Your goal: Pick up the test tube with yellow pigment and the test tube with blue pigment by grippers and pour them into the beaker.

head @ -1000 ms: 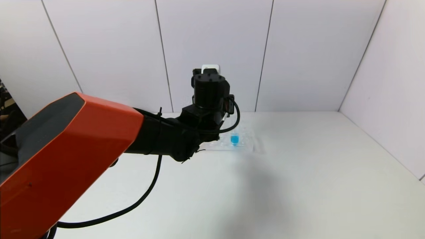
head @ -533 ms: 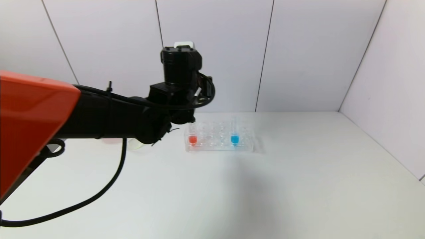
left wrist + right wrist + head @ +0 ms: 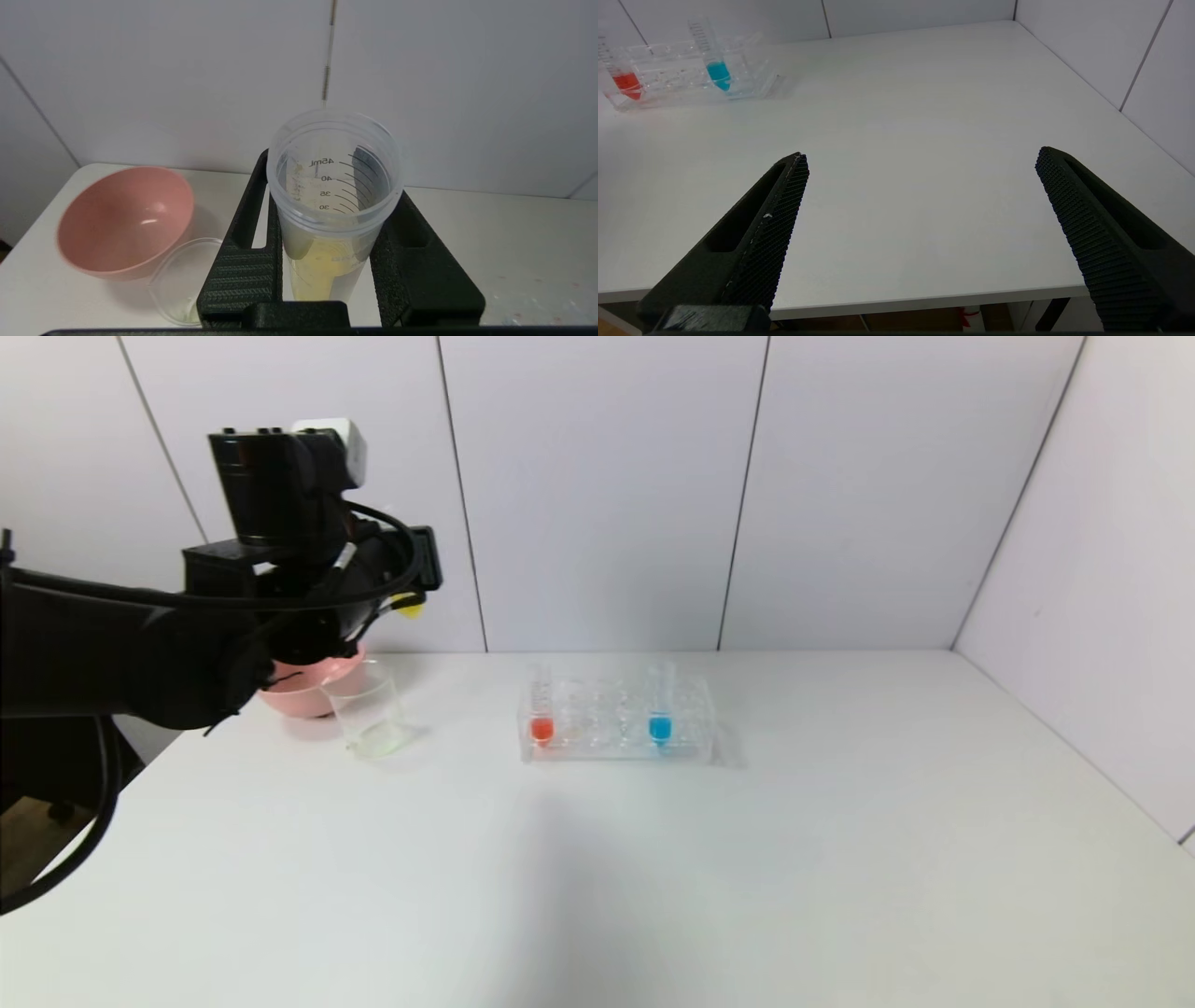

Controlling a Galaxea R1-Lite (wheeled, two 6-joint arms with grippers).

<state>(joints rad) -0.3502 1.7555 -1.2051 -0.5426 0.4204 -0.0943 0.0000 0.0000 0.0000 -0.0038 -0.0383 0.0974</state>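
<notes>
Since the earlier frames the left gripper (image 3: 327, 280) has swung away from the tube rack (image 3: 616, 733) toward the beaker (image 3: 372, 714), uncovering the rack. It is now hovering above the beaker and the pink bowl (image 3: 303, 691), jaws pinching the test tube with yellow pigment (image 3: 327, 219), which is showing yellow liquid in its lower part and an open mouth facing the wrist camera.

The test tube with blue pigment (image 3: 660, 709) is standing upright in the rack, on the side away from the beaker; the red-tipped tube (image 3: 541, 714) is sitting at the rack end nearest the beaker. The right gripper (image 3: 920, 224) is idling at the bench (image 3: 747, 877) edge, well apart from the rack, jaws spread wide and holding nothing.

Risks, as a guess: the bowl is touching or just behind the beaker, so a tilt started off-centre could be sending yellow into the bowl or onto the bench. The beaker looks light and could be tipping if the tube knocks its rim. A fast tilt could be splashing. The smooth tube could be slipping in the jaws while rotating.

Nothing is standing between the tube and the beaker mouth.
</notes>
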